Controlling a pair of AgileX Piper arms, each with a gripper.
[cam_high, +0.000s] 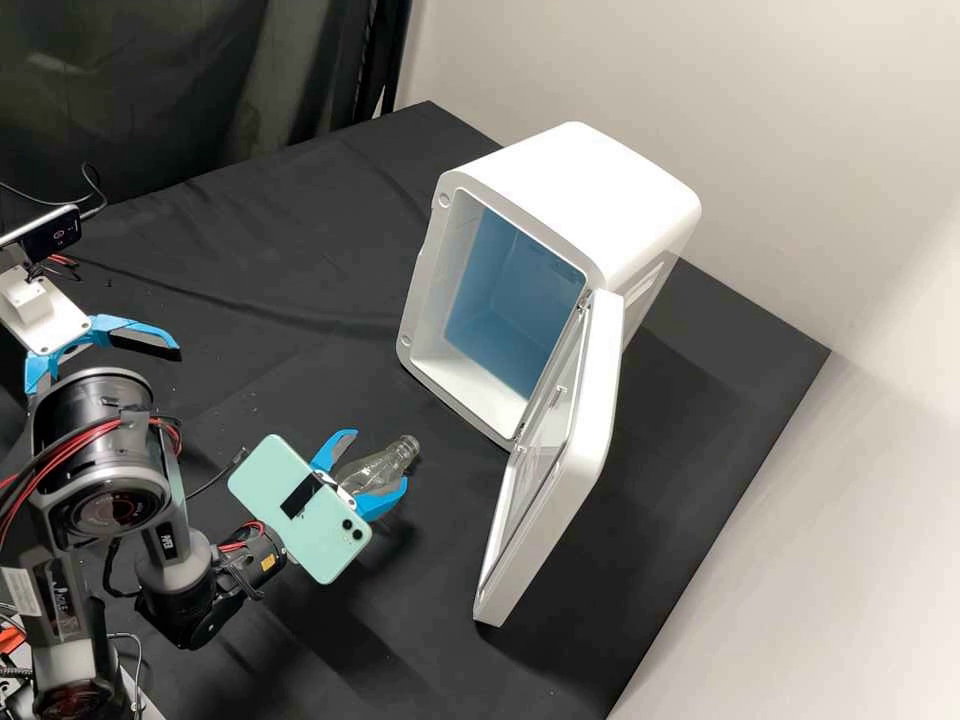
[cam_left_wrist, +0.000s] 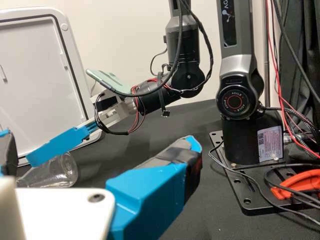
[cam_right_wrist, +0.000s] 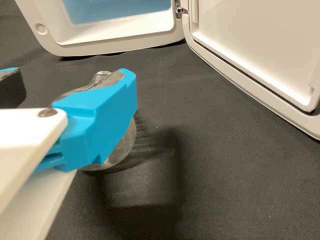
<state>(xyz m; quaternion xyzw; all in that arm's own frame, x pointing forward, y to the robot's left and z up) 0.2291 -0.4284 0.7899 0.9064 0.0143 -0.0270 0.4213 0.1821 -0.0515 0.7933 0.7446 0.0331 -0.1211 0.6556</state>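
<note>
A clear plastic bottle (cam_high: 388, 460) lies on the black cloth in front of a white mini fridge (cam_high: 600, 200) with a pale blue inside. The fridge's door (cam_high: 565, 450) stands swung open. My right gripper (cam_high: 365, 470) is low over the cloth with its blue fingers on both sides of the bottle (cam_right_wrist: 117, 147), open around it; a mint green phone (cam_high: 300, 508) rides on its wrist. My left gripper (cam_high: 95, 365) hangs open at the bench's left edge, well away from the bottle (cam_left_wrist: 50, 172), with nothing between its fingers (cam_left_wrist: 165, 175).
The open door (cam_right_wrist: 250, 50) stands on edge just right of the bottle, and the fridge's mouth (cam_right_wrist: 115, 30) lies ahead of it. Arm bases, a black mounting plate (cam_left_wrist: 250, 195) and loose cables (cam_left_wrist: 295, 180) crowd the near left corner. A white wall borders the bench's right side.
</note>
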